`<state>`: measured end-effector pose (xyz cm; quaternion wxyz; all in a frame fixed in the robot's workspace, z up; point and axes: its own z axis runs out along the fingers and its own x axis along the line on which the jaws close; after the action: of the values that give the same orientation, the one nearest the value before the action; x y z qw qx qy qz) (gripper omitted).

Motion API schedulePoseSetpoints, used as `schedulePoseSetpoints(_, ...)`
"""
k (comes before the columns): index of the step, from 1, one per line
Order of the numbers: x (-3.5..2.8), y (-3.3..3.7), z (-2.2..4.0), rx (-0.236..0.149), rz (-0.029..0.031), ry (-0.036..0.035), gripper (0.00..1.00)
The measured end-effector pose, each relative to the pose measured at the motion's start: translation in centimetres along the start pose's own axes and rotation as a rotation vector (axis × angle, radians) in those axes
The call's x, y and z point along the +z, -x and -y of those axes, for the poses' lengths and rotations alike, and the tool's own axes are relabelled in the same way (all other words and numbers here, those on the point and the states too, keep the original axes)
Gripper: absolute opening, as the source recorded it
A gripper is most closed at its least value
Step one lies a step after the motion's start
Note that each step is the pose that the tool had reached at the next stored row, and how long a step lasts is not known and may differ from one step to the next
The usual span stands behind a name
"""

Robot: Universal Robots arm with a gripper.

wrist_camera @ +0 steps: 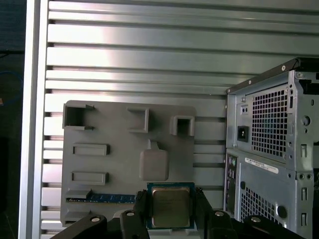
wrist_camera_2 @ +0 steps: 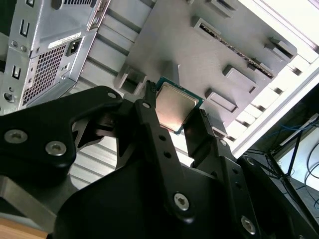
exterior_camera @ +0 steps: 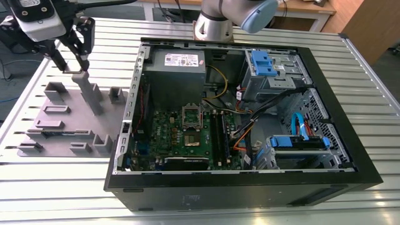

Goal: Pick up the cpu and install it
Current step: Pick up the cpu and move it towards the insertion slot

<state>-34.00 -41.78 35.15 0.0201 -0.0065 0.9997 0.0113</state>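
Pick-up stage. We see the gripper (exterior_camera: 74, 65) clamped on the cpu (wrist_camera: 170, 206) at the fixture (exterior_camera: 69, 117), by the desk's edge; installation in the motherboard (exterior_camera: 187, 136) is not yet done.

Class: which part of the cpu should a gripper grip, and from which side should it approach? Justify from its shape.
Its two opposite thin edges, coming square-on to the flat metal top. The cpu is a thin square, so only the edges offer purchase; the gripper pinches it that way here.
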Motion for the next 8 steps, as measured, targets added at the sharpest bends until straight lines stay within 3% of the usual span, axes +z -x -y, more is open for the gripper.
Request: schedulePoseSetpoints(8, 0.06, 1.23, 0.02, 0.0, 0.0, 0.0, 0.47)
